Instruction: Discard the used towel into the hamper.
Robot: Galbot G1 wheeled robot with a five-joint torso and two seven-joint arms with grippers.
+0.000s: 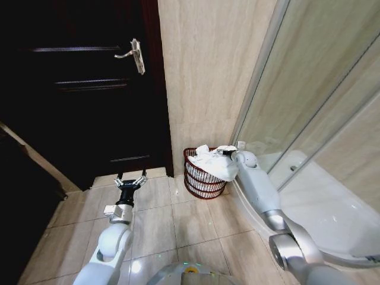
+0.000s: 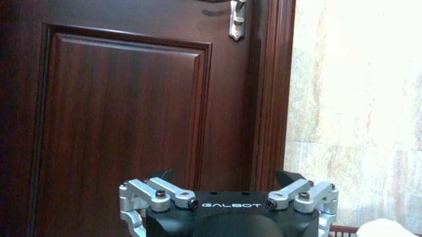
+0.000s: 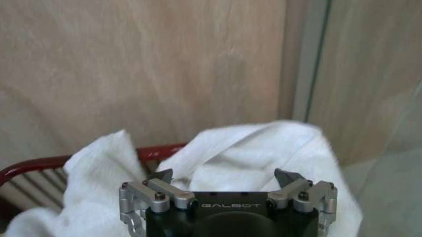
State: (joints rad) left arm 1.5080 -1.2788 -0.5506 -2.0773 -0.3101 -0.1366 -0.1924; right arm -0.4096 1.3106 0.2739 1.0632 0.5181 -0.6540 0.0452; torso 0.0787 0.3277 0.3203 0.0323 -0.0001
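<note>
Right end effector (image 1: 225, 152) spread open over towel (image 1: 215, 163) in hamper (image 1: 200, 181), shower glass (image 1: 309, 89) beside, left end effector (image 1: 130, 181) open near door (image 1: 83, 89)

Glossy white arms; black "GALBOT"-marked hand (image 3: 226, 180) with silver screwed linkages.

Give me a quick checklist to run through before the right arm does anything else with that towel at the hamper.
1. Towel inside the hamper: not ok, it is heaped on the rim and hangs over the outer side.
2. Right gripper released: ok, in the right wrist view its fingers stand apart over the towel with no cloth between them.
3. Hamper upright: ok, it stands on the floor tiles by the wall.
4. Cloth snagged on the fingertips: cannot tell.
5. Left gripper out of the way: ok, open, near the dark door, apart from the hamper.
</note>
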